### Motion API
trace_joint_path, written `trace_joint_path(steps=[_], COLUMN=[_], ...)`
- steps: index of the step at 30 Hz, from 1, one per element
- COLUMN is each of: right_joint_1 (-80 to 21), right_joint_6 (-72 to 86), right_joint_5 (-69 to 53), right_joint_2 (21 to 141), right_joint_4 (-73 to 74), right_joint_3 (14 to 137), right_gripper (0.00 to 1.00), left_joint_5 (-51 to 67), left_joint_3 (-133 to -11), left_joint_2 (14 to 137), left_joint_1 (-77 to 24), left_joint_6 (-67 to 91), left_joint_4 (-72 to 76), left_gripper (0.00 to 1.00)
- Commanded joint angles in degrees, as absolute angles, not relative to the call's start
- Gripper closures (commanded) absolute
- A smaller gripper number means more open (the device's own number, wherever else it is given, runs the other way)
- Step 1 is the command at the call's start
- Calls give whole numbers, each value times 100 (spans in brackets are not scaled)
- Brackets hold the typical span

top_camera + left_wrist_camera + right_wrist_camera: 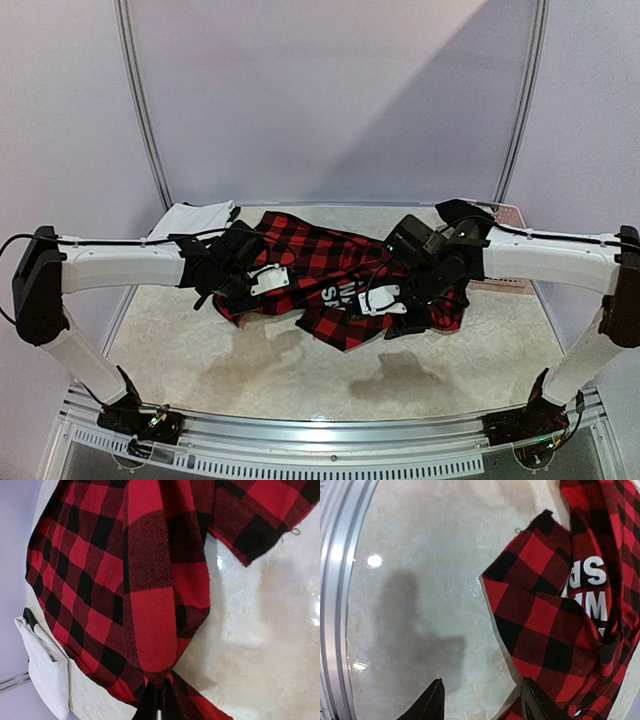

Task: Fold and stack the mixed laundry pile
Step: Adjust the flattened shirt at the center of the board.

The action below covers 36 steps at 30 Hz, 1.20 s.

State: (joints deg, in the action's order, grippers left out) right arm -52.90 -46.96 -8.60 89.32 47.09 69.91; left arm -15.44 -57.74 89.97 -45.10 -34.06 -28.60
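Note:
The red-and-black checked flannel shirt (320,270) lies bunched at the table's middle, partly lifted. It fills the left wrist view (150,580) and the right side of the right wrist view (560,610), where white lettering shows. My left gripper (160,705) is shut on a pinch of the shirt's cloth. My right gripper (482,700) is open and empty, one finger over bare table, the other at the shirt's edge. A folded white cloth (190,218) lies at the back left and also shows in the left wrist view (45,665). A dark piece (462,210) lies at the back right.
A pink basket (510,222) stands at the back right, mostly hidden by my right arm. The table top (300,370) is pale marble. A metal rail (340,605) runs along the near edge.

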Motion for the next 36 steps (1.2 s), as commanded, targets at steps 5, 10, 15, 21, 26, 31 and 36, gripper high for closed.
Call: trace_joint_path(steps=[5,10,15,21,26,31,36], right_joint_1=[-5267,-5269,-5288,-5337,-5343,-5405,-5405], right_joint_6=[-5012,-5162,-5345,-5308,-5124,-4995,-4797], right_joint_5=[-400,-320,-219,376,363,-1305,-3329], right_joint_2=[9644,10233,10644,10970,10991,9779,9164], right_joint_4=[3682,3460,3385,2934,3180,4648,6769], right_joint_3=[6932,6992,7038,7026,7213,7483,8655], right_gripper=[46,43,39,50,96,100,100], left_joint_5=[-1493,-1507,-1495,-1452,-1447,-1433,-1449], left_joint_3=[-5686,-5671,-5669,-5687,-5693,-5696,-5742], left_joint_2=[8886,8852,8817,8825,8857,8861,8986], left_joint_1=[-4562,-4553,-4535,-4509,-4509,-4509,-4500], left_joint_6=[-3428,-3419,-3420,-3420,-3419,-3427,-3436], left_joint_4=[-2843,-2828,-2815,-2810,-2807,-2802,-2812], left_gripper=[100,100,100,100,100,100,100])
